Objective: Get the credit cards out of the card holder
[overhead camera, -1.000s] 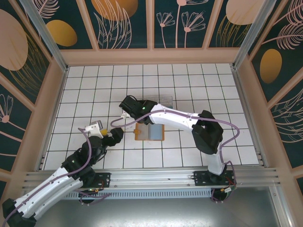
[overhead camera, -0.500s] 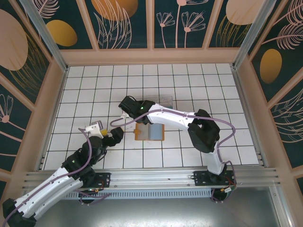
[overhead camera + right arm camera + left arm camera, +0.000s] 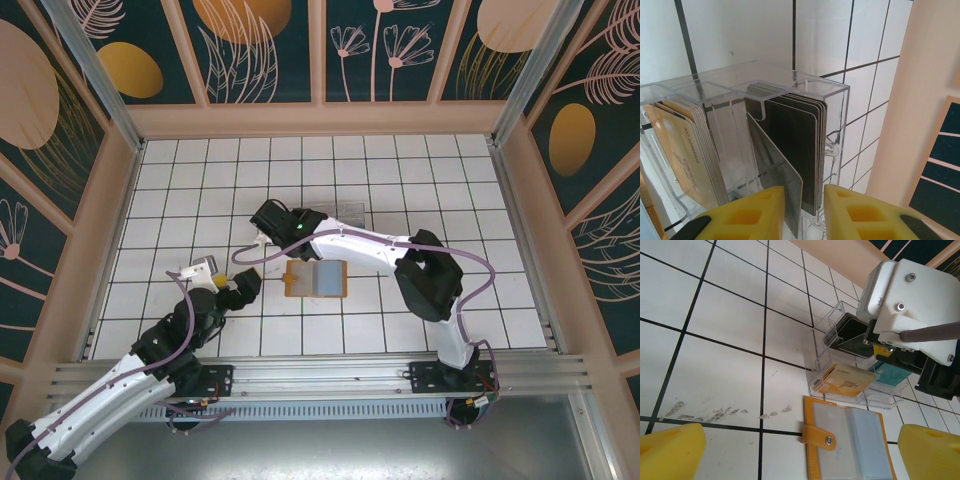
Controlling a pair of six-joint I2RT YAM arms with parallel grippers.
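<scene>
The tan-orange card holder (image 3: 315,279) lies open on the tiles, its pale blue-grey pockets (image 3: 850,445) facing up and its snap strap to the left. My left gripper (image 3: 252,283) hovers just left of it, open, its yellow fingertips (image 3: 670,452) wide apart. My right gripper (image 3: 805,210) is over the end compartment of the clear tray (image 3: 790,80). Its jaws stand a little apart. A dark grey card (image 3: 777,170) leans in that compartment against the left pad, with a gap to the right pad. A black card stack (image 3: 797,145) stands behind it.
The clear tray (image 3: 338,212) sits just beyond the card holder, holding gold cards (image 3: 850,380) and teal cards (image 3: 892,375) in other compartments. The right arm's white wrist housing (image 3: 905,300) hangs over the tray. The peach wall (image 3: 920,100) rises close behind.
My right gripper's jaws have parted from shut and now stand around the dark grey card in the tray compartment. The left arm and the card holder have stayed put.
</scene>
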